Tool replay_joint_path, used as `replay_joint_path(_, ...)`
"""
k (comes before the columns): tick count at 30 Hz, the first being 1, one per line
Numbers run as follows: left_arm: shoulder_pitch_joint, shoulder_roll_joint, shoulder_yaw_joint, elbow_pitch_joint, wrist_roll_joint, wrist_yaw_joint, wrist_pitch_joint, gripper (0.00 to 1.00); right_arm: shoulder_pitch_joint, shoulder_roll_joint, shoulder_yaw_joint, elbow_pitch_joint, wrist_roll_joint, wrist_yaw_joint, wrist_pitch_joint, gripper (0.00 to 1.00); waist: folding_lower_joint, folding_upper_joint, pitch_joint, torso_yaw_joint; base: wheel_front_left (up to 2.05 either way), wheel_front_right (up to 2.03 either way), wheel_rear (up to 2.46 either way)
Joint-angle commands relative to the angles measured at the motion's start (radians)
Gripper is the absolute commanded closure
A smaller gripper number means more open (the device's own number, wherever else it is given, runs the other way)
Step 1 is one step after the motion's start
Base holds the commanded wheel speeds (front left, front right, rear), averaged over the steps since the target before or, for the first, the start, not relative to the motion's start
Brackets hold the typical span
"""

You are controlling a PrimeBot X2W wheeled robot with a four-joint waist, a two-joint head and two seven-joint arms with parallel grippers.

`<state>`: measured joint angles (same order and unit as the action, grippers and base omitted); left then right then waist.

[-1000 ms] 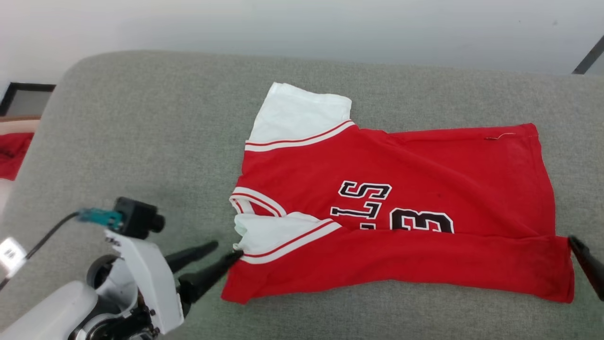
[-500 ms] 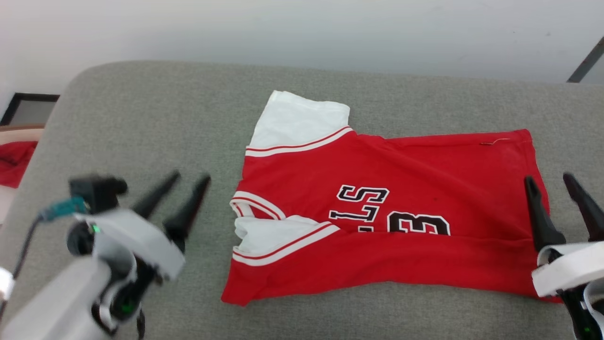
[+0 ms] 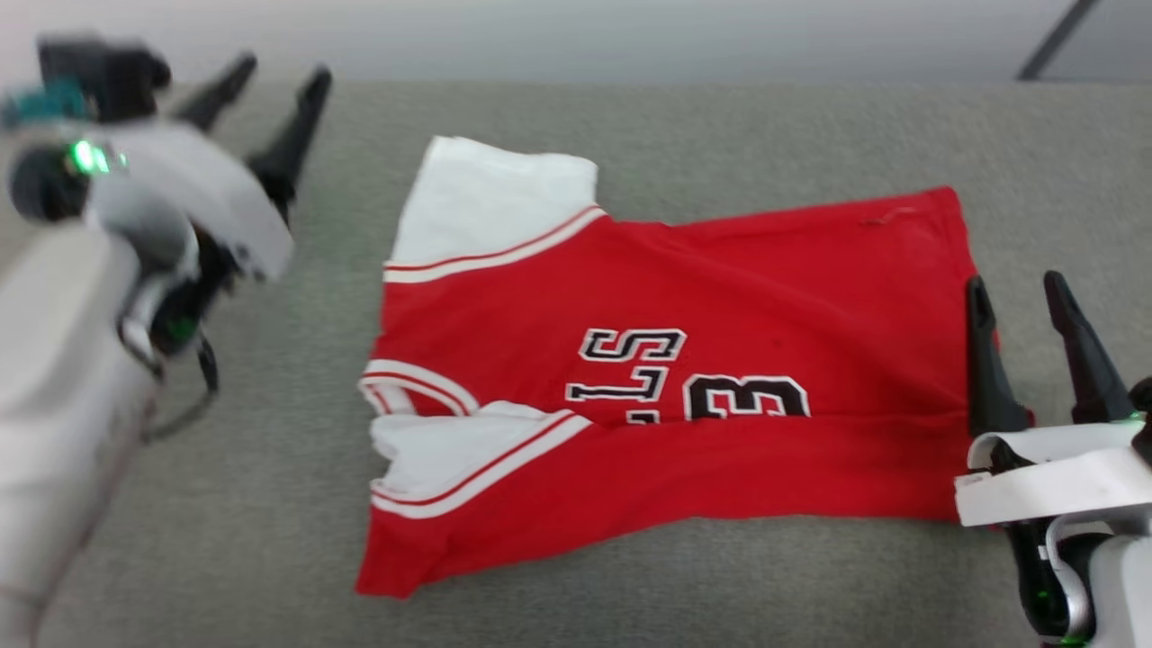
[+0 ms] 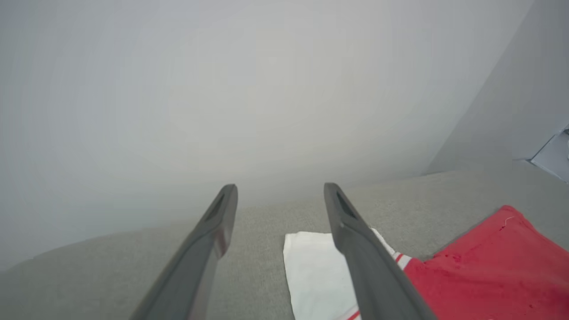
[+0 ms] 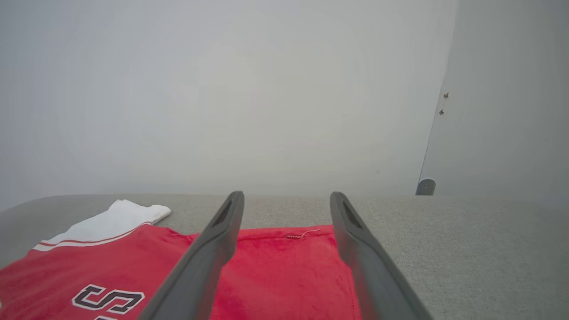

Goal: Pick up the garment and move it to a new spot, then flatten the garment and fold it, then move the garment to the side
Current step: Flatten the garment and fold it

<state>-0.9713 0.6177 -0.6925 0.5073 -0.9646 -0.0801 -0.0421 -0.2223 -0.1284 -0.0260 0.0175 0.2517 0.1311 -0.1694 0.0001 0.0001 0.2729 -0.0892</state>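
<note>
Our left hand (image 3: 281, 72) hangs open and empty, its two dark fingers spread, over the far left part of the grey fabric-covered cushion (image 3: 225, 504), well apart from the cloth. In the left wrist view, that hand (image 4: 279, 189) points toward the pale wall (image 4: 222, 89). Our right hand (image 3: 1015, 283) is open too and holds nothing. Its fingers stand at the hem end, and its left finger overlaps the hem edge in the head view; we cannot tell whether it touches.

The bright red jersey shirt with white sleeve panels and striped trim (image 3: 675, 297) lies flat near the middle of the cushion. Its long axis runs left to right across the head view, with the collar end toward our left and the hem toward our right. One white sleeve (image 3: 490, 198) points away from us, toward the wall. The near long edge is folded up over the body and covers the lower part of the black lettering (image 3: 630, 360).

From the right wrist view, the far hem corner with a loose thread (image 5: 302, 234) lies between the fingers of that hand (image 5: 288, 195).

Bare cushion lies wide to the left of the collar, in a strip along the near edge, behind the sleeve up to the wall, and beyond the hem on the right.
</note>
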Motion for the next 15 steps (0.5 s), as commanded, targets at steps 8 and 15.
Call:
replay_joint_path(8, -0.242, -0.031, -0.084, 0.258, 0.021, -0.047, 0.194, 0.0, -0.047, 0.038, 0.034, 0.007, 0.019, -0.001, -0.042, 0.0, -0.0001, -0.0001, 0.14, -0.16, 0.0, 0.0, 0.0)
replay_joint_path(15, -0.326, -0.014, -0.209, 0.328, -0.033, -0.051, 0.433, 0.0, -0.056, 0.048, 0.061, 0.01, 0.037, -0.001, -0.057, 0.0, -0.0001, -0.0001, 0.184, -0.203, 0.0, 0.0, 0.0)
